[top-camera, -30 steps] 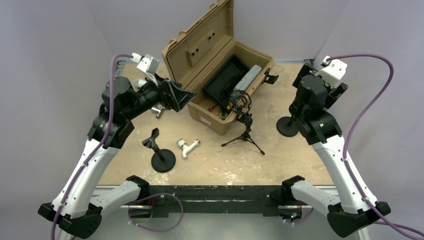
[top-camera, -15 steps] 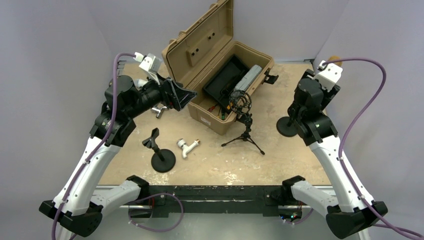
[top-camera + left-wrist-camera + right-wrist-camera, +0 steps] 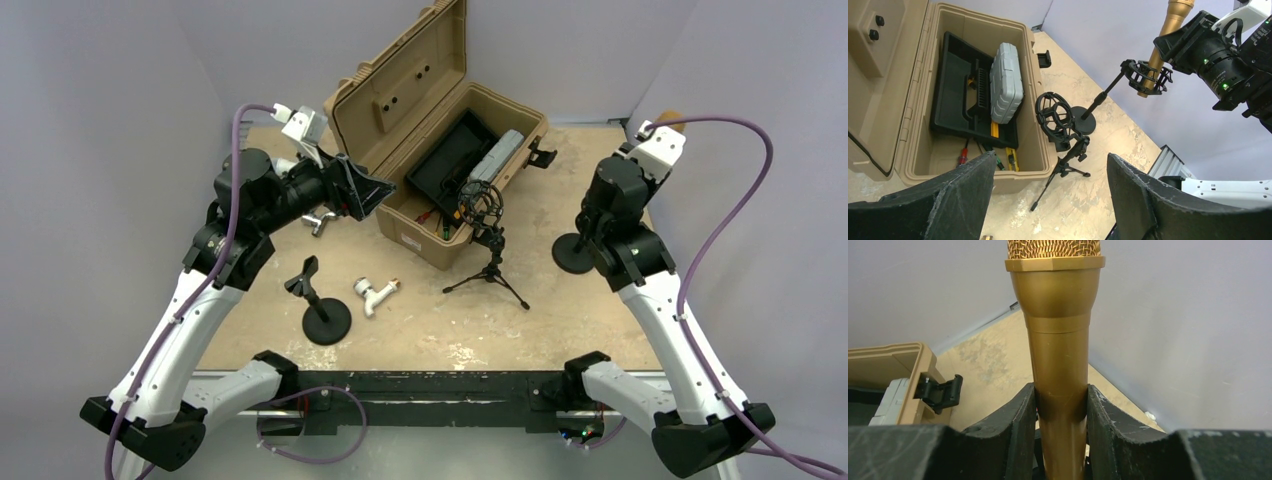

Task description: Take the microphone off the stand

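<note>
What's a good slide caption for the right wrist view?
Right gripper clamped on the body of an upright gold microphone.

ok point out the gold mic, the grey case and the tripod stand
gold mic (image 3: 1058, 365), right wrist view, its barrel
grey case (image 3: 1007, 82), left wrist view, its lid
tripod stand (image 3: 491, 262), top external view, its pole

place: robot lab | cues: bare grey walls (image 3: 110, 90), scuffed test table (image 3: 430, 330)
</note>
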You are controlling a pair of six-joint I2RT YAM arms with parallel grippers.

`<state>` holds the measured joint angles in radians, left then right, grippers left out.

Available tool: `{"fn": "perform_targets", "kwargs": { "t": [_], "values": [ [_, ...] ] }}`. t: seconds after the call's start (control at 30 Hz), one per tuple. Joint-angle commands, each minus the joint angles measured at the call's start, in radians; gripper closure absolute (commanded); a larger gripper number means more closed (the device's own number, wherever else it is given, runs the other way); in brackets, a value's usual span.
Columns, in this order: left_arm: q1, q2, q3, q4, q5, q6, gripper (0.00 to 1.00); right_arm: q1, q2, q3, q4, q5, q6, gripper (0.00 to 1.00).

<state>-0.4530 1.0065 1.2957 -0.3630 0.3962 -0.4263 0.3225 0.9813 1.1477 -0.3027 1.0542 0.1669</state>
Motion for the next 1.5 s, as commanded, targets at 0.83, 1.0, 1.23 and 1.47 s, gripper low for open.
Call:
{"fn": "perform_targets", "kwargs": {
  "t": [0.83, 1.0, 1.23, 1.47],
  "values": [
    [-0.016, 0.018, -0.005, 0.033, 0.018, 0.005, 0.22, 0.000, -0.121, 0.267, 0.070, -0.516, -0.159, 1.00],
    [-0.015, 0.032, 0.006, 0.061, 0.118, -0.028, 0.20, 0.000, -0.156, 0.241, 0.158, -1.040, -0.185, 1.00],
    [-0.015, 0.053, -0.009, 0.199, 0.327, -0.162, 0.19, 0.002, -0.129, 0.049, 0.429, -1.618, 0.002, 1.00],
    [-0.019, 0.017, -0.131, 0.332, 0.198, -0.457, 0.19, 0.123, -0.141, -0.152, 0.672, -1.661, 0.147, 1.00]
  ]
}}
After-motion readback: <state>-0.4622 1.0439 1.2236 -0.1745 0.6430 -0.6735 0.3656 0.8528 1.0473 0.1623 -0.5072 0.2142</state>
